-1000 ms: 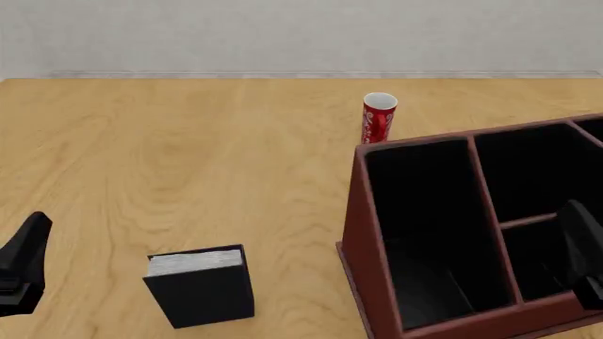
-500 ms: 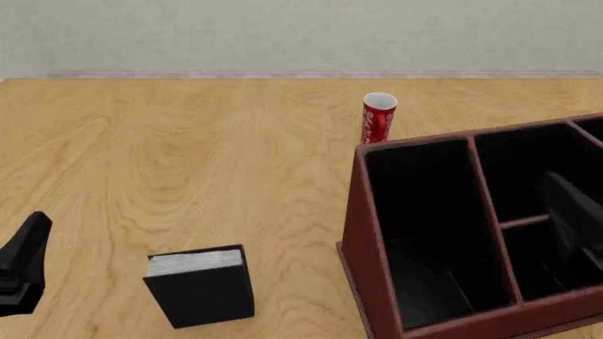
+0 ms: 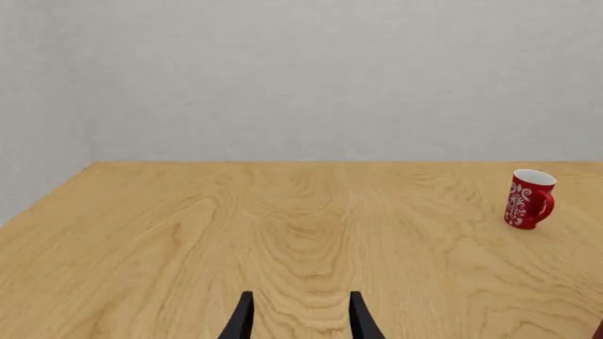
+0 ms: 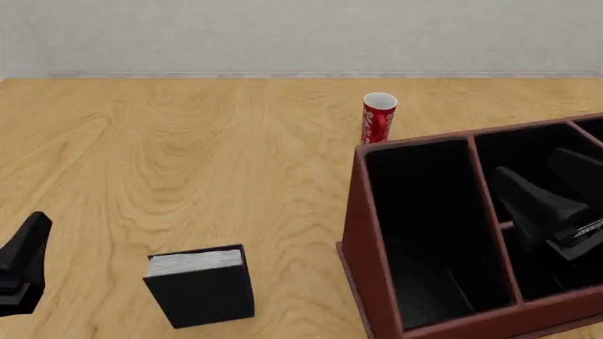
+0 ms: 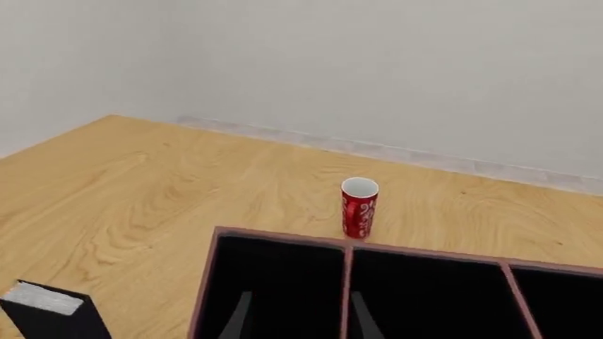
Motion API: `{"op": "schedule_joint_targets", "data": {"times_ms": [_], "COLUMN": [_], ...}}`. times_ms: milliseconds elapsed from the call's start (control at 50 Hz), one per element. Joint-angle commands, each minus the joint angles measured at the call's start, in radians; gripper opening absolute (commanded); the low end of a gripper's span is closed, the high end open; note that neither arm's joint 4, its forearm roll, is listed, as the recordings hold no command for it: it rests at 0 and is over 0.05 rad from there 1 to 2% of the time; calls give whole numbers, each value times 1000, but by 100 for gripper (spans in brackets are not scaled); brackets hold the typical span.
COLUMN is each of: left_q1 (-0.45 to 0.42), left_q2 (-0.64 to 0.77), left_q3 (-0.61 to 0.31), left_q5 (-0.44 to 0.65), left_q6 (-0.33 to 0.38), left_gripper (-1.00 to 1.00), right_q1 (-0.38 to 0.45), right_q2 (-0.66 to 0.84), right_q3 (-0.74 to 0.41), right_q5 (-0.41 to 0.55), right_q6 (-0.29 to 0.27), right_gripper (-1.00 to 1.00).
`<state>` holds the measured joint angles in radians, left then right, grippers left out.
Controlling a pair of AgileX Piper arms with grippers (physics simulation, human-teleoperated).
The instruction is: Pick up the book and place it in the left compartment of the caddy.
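The book [image 4: 200,286] stands on the table at the front left, black covers with its grey-white page edge up; its corner also shows in the right wrist view [image 5: 47,311]. To its right stands the reddish-brown caddy [image 4: 361,240], whose left compartment [image 4: 424,226] is a tall black bay with nothing in it. My right gripper [image 4: 535,183] hovers open over the caddy's middle sections, its fingers [image 5: 241,316] spread above the caddy's rim [image 5: 282,235]. My left gripper [image 4: 28,247] stays low at the front left, left of the book and open [image 3: 299,325], holding nothing.
A red-and-white cup [image 4: 379,118] stands behind the caddy's left corner; it also shows in the left wrist view [image 3: 529,199] and the right wrist view [image 5: 359,206]. A pale wall closes off the table's far edge. Bare wood lies between the book and the caddy.
My right gripper has swung left and up from the frame's right edge to over the caddy's middle sections. The left gripper, the book and the cup have not moved.
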<state>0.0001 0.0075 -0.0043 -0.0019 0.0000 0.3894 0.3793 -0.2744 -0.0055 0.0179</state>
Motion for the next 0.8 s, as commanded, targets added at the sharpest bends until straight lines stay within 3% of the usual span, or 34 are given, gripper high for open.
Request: {"op": "schedule_joint_targets", "data": {"times_ms": [20, 680, 800], "left_q1": [0, 0, 0], "left_q2": [0, 0, 0], "left_q3": [0, 0, 0], "left_q5": [0, 0, 0], "left_q6": [0, 0, 0], "left_gripper": [100, 100, 100], "right_q1": [78, 277, 306], "right_q2": [76, 338, 370], "right_q3": [-13, -77, -88], "right_q5": [-40, -132, -140], "right_q6": [-13, -55, -41], "right_gripper": [100, 100, 100]}}
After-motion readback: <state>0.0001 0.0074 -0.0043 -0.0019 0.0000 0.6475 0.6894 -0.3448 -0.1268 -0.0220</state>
